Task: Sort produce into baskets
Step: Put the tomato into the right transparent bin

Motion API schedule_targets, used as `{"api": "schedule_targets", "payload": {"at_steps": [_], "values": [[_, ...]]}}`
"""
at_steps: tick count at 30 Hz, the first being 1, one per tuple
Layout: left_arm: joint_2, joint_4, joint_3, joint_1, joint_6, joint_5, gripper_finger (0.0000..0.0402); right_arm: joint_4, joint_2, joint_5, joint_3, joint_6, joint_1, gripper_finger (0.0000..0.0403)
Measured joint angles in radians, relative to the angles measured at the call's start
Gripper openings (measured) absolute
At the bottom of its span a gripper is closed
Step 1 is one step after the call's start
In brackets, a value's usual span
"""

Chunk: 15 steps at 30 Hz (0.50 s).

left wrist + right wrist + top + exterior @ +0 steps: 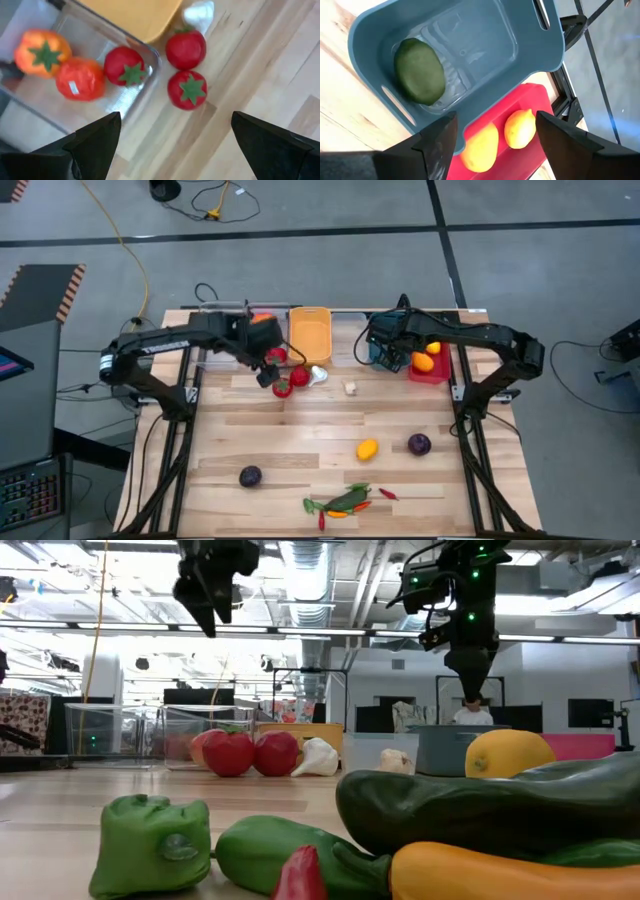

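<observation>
High view is showing both arms working at the far row of baskets. Right gripper [492, 132] is hovering over the teal basket [530, 55], fingers spread and holding nothing; a green piece [419, 71] is lying on the basket floor below, so my reading is that a drop is just being completed there. Beside it the red basket [520, 100] is holding two yellow-orange citrus [521, 129], so colour or kind seems to be governing which bin gets what.

Left gripper [175, 137] is hanging wide and empty above the edge of a clear basket [150, 55], which is already containing a red tomato [125, 66] and two orange pieces [80, 80]. Two more red tomatoes [187, 89] are sitting on the table [300, 430] just outside that rim, with white garlic [199, 11] near them; the spread fingers are likely being lined up for one of these.

Still waiting on the near table: a citrus [367, 448], two dark purple balls [419, 444], and a cluster of green pieces and chilies [345, 500]. Task is looking roughly half done. The orange-yellow basket [310, 335] is appearing empty.
</observation>
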Motion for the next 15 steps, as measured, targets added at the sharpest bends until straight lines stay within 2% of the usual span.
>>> {"api": "schedule_targets", "payload": {"at_steps": [6,10,12,15], "values": [[-0.005,-0.030,0.000,-0.213,-0.264,-0.251,0.0367,0.000,0.000,0.000,0.000,0.000,0.000,0.0296],[0.000,-0.019,-0.010,-0.339,-0.457,-0.359,0.0367,-0.002,0.000,0.000,0.000,0.032,0.000,0.0296],[-0.002,0.031,-0.055,-0.390,-0.545,-0.411,0.0367,-0.016,0.000,0.000,0.000,0.053,0.001,0.0296],[0.000,0.081,-0.152,-0.450,-0.670,-0.429,0.0367,-0.032,-0.011,0.000,0.000,0.065,0.005,0.0296]]}}
